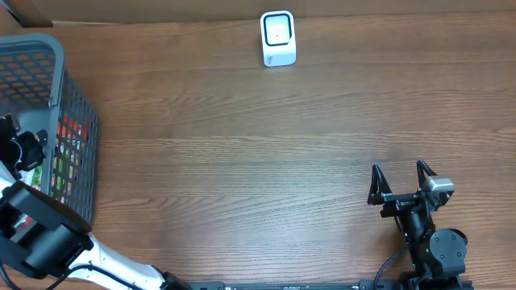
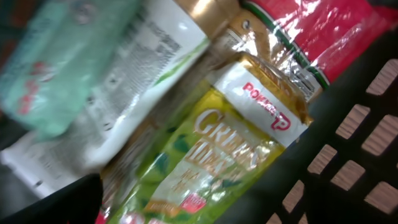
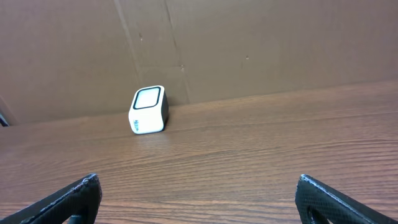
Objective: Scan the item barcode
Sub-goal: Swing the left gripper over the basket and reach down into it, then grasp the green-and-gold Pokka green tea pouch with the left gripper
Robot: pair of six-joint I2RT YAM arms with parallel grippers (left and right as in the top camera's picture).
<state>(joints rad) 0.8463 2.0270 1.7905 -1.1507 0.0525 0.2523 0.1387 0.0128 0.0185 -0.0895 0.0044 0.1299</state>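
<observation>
Several packets lie in the dark mesh basket point(image 1: 78, 113). In the left wrist view I see a green tea packet point(image 2: 211, 149), a white packet point(image 2: 137, 74), a mint-green packet point(image 2: 56, 68) and a red packet point(image 2: 323, 31). My left gripper point(image 1: 22, 138) is down inside the basket, just over the green tea packet. One dark finger point(image 2: 65, 202) shows at the far lower left, with the jaws wide and holding nothing. The white barcode scanner point(image 1: 278, 38) point(image 3: 148, 110) stands at the table's far edge. My right gripper point(image 1: 401, 179) point(image 3: 199, 193) rests open and empty near the front right.
The basket wall point(image 2: 348, 155) rises close on the right of the left wrist view. A brown cardboard backdrop point(image 3: 249, 43) stands behind the scanner. Bare wooden tabletop point(image 1: 258, 161) lies between basket, scanner and right arm.
</observation>
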